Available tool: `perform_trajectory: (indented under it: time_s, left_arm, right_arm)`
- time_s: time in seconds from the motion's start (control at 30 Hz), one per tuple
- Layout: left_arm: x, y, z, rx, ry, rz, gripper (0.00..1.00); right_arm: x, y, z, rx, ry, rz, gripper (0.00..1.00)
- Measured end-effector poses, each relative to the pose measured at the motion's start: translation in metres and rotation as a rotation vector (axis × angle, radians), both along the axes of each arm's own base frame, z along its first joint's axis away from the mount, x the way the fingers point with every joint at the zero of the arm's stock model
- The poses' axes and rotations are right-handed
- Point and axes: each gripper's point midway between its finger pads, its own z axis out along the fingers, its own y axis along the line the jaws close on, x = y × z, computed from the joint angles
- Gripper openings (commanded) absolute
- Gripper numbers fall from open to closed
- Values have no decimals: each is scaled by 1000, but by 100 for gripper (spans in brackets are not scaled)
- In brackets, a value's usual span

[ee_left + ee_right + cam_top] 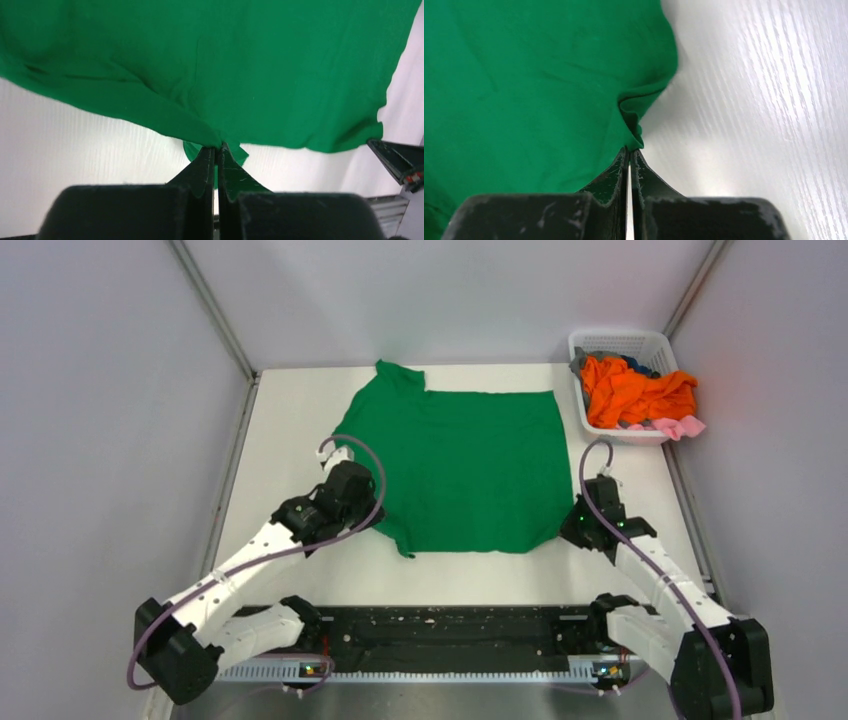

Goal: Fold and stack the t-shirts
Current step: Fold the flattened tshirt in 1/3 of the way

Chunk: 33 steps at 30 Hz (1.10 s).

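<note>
Green shirt [455, 470] spread flat mid-table. My left gripper [216, 150] pinches its near-left edge, right gripper [630, 152] its near-right corner, both clamped tight. Cloth light, limp, bunches at pinch; best held by corners, lifted together.

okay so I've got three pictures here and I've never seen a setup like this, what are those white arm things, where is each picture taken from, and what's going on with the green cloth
Those are two white robot arms bolted at the near edge of a white table. The wide picture looks down from above. The other two come from cameras on each wrist.

A bright green cloth t-shirt lies spread on the table. The left gripper is pinched shut on its edge, and the right gripper is shut on another edge.

In the far right corner a white plastic lattice basket holds a crumpled orange shirt and other clothes.
</note>
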Motion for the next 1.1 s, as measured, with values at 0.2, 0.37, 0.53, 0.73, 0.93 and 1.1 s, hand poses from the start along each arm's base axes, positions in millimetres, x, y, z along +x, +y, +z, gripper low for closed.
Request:
perform_trajectory:
  time_s: [0.2,0.37,0.53,0.73,0.93,1.1]
  left_arm:
    - [48,16,14,8,-18,72,0]
    - [82,37,21,14,-30,135,0]
    - [104,51,33,20,-68,165,0]
    - [128,62,43,33,-110,170,0]
    - [152,67,34,48,-101,152,0]
    - [167,72,27,58,-89,151,0]
  right_arm:
    - [24,7,22,-1,-26,43,0]
    - [45,8,34,-18,-30,58,0]
    - [64,6,40,-36,-28,58,0]
    - [81,-1,41,-61,-22,40,0]
    - [99,-7,44,-77,-20,20,0]
    - [117,-9,42,-80,-19,10,0]
